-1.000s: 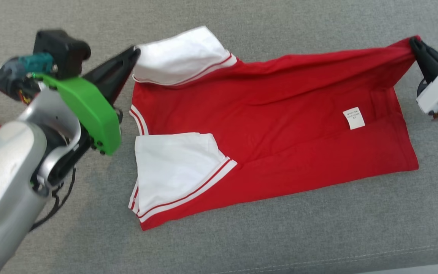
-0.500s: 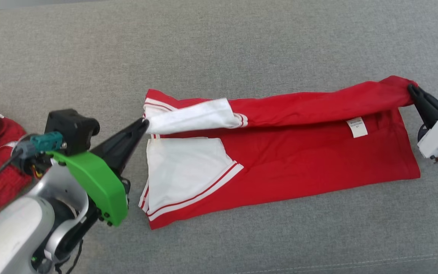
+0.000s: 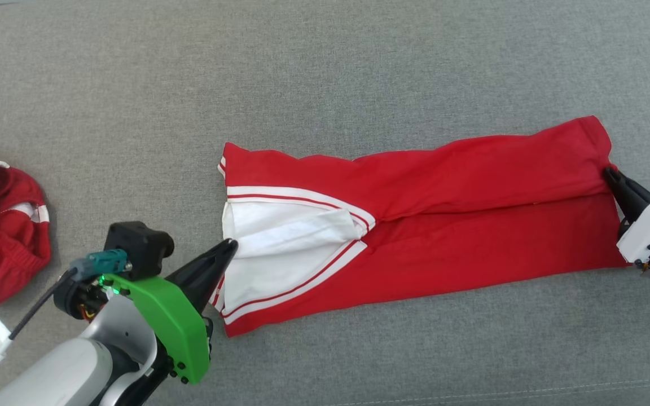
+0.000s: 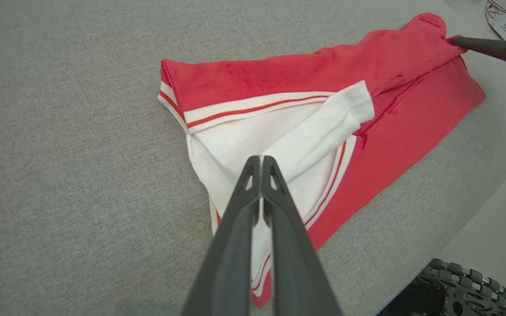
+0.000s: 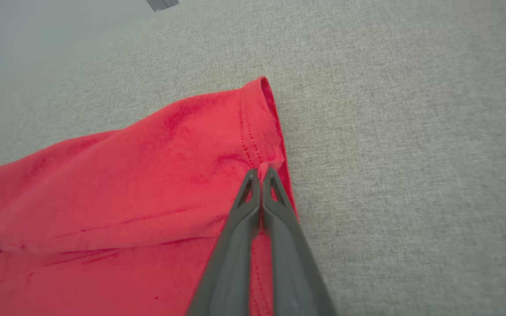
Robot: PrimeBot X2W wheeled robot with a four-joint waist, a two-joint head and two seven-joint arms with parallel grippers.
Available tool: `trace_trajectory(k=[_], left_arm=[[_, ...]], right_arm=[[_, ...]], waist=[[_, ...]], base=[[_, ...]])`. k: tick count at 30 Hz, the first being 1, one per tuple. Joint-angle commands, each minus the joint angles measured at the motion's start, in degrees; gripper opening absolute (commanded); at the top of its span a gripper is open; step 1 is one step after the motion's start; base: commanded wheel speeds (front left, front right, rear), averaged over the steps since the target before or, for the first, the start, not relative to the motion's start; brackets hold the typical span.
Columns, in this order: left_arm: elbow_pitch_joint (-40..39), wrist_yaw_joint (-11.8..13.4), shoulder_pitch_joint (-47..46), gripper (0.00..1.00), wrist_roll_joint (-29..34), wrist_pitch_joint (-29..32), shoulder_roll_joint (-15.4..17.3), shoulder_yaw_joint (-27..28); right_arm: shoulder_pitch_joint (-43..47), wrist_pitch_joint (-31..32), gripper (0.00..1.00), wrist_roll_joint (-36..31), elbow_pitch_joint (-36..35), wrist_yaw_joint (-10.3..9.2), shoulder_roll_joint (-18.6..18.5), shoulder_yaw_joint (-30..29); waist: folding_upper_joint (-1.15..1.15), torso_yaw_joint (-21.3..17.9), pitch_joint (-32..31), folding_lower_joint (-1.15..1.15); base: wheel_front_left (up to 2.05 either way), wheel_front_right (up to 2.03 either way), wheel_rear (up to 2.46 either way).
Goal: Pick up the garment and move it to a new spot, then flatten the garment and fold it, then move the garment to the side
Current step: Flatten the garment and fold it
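Because a fold only lands square when both ends come down together, I hold the red garment (image 3: 443,225) by two far-apart points. It lies flat on the grey cushion (image 3: 325,84) as a long band running from nine to three o'clock across the head view, its upper half doubled over the lower so its edge lies along the middle, short of the lower long edge.

My left claw (image 4: 262,160) is pressed together on the tip of the white sleeve (image 4: 319,127), at the garment's eight o'clock corner, with the sleeve drawn back toward me over the white panel. My right claw (image 5: 262,172) is clamped on a pinch of the stitched hem (image 5: 253,140) at the three o'clock end, low against the cloth. I judge that this pull from opposite ends is what leaves the body almost free of wrinkles.

Both claws sit at the garment's outer edges, touching it, not above it. Well apart at nine o'clock lies a second red garment (image 3: 3,248), crumpled and clear of my work.
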Motion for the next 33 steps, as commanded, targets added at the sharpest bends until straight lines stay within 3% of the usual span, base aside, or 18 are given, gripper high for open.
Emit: trace_trajectory(k=[1,2,3,4,6,14,20,23,29,33], left_arm=[[0.90,0.11,0.75,0.00,1.06,-0.53,-0.24,-0.29],[1.66,0.23,0.67,0.00,2.05,-0.51,-0.11,-0.82],[2.34,0.31,0.97,0.00,1.97,-0.71,-0.67,-1.26],[2.74,0.48,1.26,0.00,2.08,-0.94,-1.26,-1.61],[3.96,1.28,1.54,1.00,2.96,-1.79,-1.91,-1.91],[7.90,5.34,6.11,1.00,4.41,-10.40,-5.86,-0.49],[13.72,10.30,10.44,1.00,5.52,-23.94,-11.13,3.77],[16.86,10.80,12.37,1.00,7.15,-28.55,-13.31,4.64],[17.00,12.52,16.78,1.00,15.30,-30.27,-19.28,10.55],[14.25,10.41,21.64,1.00,23.18,-30.18,-24.05,15.67]], right_arm=[[0.52,0.25,0.00,1.22,0.94,-0.09,0.50,-0.09],[0.51,0.35,0.25,1.82,1.34,-0.09,1.02,-0.18],[0.35,0.51,0.67,2.16,1.53,-0.08,1.31,-0.06],[0.20,0.42,0.97,2.32,1.78,-0.08,1.39,0.07],[0.06,-0.36,1.00,1.50,1.93,-0.08,1.25,0.86],[3.13,-7.94,1.00,-4.66,3.74,-0.08,1.17,4.11],[6.13,-12.74,1.00,-9.20,4.62,-0.09,4.38,3.22],[7.65,-13.19,1.00,-12.74,3.52,-0.08,6.53,-0.55],[15.02,-13.16,1.00,-22.86,-2.34,-0.09,12.57,-12.29],[19.77,-13.17,1.00,-28.48,-5.37,-0.08,16.49,-18.35]], waist=[[0.00,-0.11,-0.13,0.00],[0.00,-0.20,-0.27,0.00],[0.00,-0.29,-0.48,0.00],[0.00,-0.37,-0.72,0.00],[0.00,-0.58,-1.46,0.00],[0.00,-1.61,-7.14,0.00],[0.00,-2.35,-10.56,0.00],[0.00,-2.77,-11.39,0.00],[0.00,-2.92,-12.72,0.00],[0.00,-2.53,-13.72,0.00]], base=[[0.00,0.00,0.00],[0.00,0.00,0.00],[0.00,0.00,0.00],[0.00,0.00,0.00],[0.00,0.00,0.00],[0.00,0.00,0.00],[0.00,0.00,0.00],[0.00,0.00,0.00],[0.00,0.00,0.00],[0.00,0.00,0.00]])
